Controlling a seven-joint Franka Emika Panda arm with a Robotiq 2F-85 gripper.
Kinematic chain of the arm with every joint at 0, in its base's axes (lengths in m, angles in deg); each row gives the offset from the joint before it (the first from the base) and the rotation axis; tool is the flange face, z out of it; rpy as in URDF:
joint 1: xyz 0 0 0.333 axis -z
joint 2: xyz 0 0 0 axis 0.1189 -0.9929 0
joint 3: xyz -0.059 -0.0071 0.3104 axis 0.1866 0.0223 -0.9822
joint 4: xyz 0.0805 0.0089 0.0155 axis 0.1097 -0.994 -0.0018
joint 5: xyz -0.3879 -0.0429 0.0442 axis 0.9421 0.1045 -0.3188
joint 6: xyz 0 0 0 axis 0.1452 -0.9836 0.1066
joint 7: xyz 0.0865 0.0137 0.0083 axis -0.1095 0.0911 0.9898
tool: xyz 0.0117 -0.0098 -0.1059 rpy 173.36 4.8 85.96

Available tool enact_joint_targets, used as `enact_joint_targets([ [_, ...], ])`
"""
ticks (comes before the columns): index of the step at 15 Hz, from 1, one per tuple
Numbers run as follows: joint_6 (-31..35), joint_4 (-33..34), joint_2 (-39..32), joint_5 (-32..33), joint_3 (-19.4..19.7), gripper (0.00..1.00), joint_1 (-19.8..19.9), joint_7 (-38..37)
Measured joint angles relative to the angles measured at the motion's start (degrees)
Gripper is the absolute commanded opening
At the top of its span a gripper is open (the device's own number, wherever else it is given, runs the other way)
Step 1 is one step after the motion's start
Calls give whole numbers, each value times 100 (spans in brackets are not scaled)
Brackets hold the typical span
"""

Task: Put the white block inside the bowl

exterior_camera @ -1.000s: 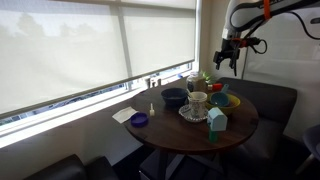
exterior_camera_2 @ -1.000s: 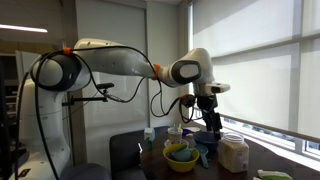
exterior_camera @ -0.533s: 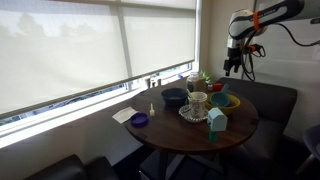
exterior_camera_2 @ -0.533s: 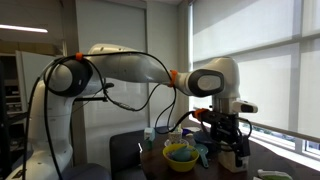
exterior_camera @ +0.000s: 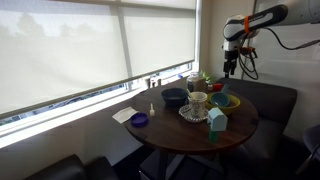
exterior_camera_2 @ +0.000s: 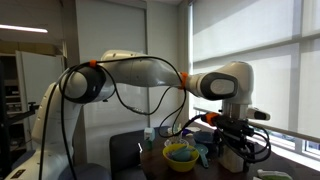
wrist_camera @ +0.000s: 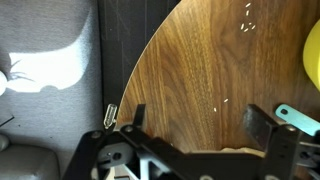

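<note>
White block [exterior_camera: 216, 121]: too small for me to be sure, but I take it to be the small white piece standing upright beside the purple lid on the left of the round wooden desk [exterior_camera: 178, 131] in an exterior view. It sits on the wood, outside every bowl. Far to its right is the yellow bowl [exterior_camera: 225, 100]. The blue bowl [exterior_camera: 174, 96] lies nearer to it, beside a white cup [exterior_camera: 197, 101] on a plate.

My pincer [exterior_camera: 231, 68] hangs in the air above the far right side of the desk, well apart from the block and touching nothing. In the wrist view the pincer [wrist_camera: 197, 120] is spread wide, one finger [wrist_camera: 136, 115] to the left and its partner to the right, with only bare wood grain between them. It holds nothing. The yellow bowl's rim [wrist_camera: 314, 50] just shows at the right edge of that view.
</note>
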Motion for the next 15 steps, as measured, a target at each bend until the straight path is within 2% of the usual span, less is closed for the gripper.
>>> enact_joint_targets([
  [2, 669, -47, -16, -4, -12, 100, 18, 198],
  [5, 1590, -54, -203, -16, -81, 100, 118, 928],
  [6, 1715, -51, -288, -143, -161, 100, 183, 1228],
  [9, 1711, -21, -562, -559, -456, 100, 353, 2101],
  [11, 1771, 29, -758, -615, -589, 100, 384, 2635],
  [15, 1805, 91, -930, -617, -627, 100, 380, 2805],
])
